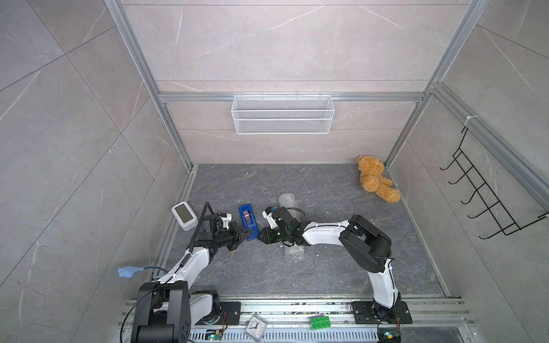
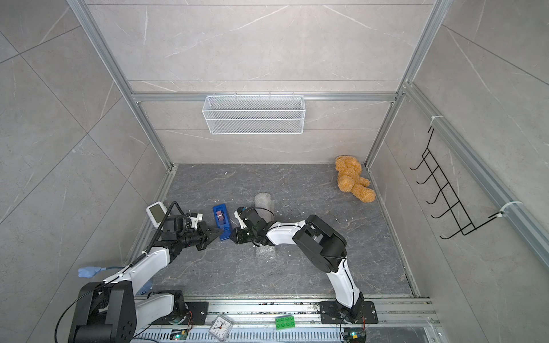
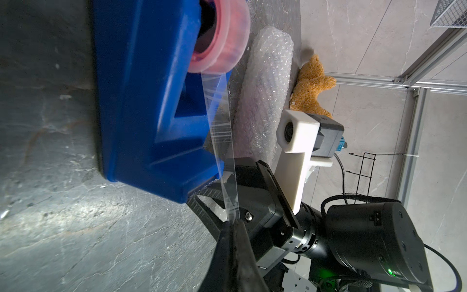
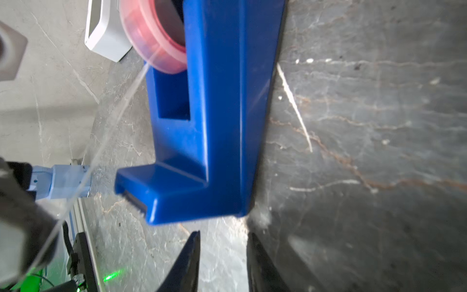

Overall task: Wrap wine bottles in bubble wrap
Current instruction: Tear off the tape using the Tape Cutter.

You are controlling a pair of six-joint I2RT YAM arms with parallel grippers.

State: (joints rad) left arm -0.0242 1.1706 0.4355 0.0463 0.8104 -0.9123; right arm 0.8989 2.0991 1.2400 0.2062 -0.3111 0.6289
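Left gripper (image 3: 232, 224) jaws are pinched shut on a clear tape strip (image 3: 222, 141) drawn from the blue tape dispenser (image 1: 248, 220). Right gripper (image 4: 223, 235) jaws are partly open and hold nothing, just off the dispenser's cutter end. The bubble wrap (image 1: 287, 202) lies rolled up on the table (image 1: 326, 273) behind the right gripper; the bottle can't be made out.
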